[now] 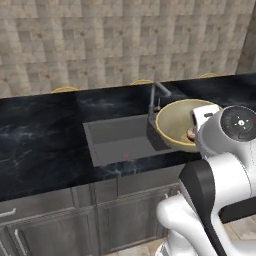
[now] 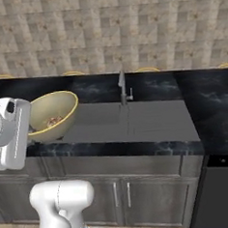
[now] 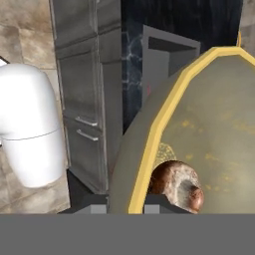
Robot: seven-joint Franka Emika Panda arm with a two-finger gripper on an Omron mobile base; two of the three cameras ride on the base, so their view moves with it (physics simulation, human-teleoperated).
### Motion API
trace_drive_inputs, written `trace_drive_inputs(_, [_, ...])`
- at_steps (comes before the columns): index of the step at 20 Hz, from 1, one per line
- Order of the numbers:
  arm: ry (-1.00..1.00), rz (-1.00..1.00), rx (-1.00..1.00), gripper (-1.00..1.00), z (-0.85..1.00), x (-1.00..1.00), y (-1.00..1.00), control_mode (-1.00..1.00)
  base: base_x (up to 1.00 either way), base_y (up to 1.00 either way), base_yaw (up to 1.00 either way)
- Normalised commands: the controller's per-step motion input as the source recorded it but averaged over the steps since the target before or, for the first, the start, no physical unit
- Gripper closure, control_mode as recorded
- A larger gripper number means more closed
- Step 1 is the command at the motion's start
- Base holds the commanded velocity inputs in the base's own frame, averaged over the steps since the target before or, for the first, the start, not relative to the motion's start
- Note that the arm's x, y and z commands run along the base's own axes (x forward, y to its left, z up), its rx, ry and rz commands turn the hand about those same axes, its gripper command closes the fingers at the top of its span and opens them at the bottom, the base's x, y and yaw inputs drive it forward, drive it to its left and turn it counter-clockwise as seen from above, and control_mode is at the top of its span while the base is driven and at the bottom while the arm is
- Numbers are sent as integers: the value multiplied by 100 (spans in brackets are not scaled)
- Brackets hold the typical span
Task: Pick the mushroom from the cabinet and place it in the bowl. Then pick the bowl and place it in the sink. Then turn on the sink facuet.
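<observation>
My gripper [image 3: 127, 204] is shut on the rim of the pale yellow-tan bowl [image 1: 175, 122] [image 2: 50, 113] [image 3: 209, 129]. One fingertip sits outside the wall and the other inside. The bowl hangs tilted in the air in front of the dark grey sink [image 1: 120, 137] [image 2: 135, 119]. The speckled reddish-brown mushroom [image 1: 191, 133] [image 2: 52, 121] [image 3: 177, 184] lies inside the bowl, close to the held rim. The thin grey faucet [image 1: 152, 102] [image 2: 122, 86] stands upright at the back of the sink. The cabinet is in view.
A black marble counter [image 1: 40, 135] [image 2: 211, 98] runs on both sides of the sink. Yellow rims [image 1: 65, 90] peek up along the tiled back wall. Grey base cabinet doors [image 1: 60, 230] [image 2: 142, 196] stand below the counter, and a dark appliance [image 2: 223, 189] is at the right.
</observation>
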Motion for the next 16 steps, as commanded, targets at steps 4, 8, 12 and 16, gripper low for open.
trace_drive_inputs(4, [0,0,0,100,0,0,0,100,33,-65,15])
trace_drive_inputs(8, [0,0,0,100,0,0,0,100,36,-32,13])
trace_drive_inputs(12, [0,0,0,100,0,0,0,100,48,-15,11])
trace_drive_inputs(16, [0,0,0,100,0,0,0,100,49,-17,10])
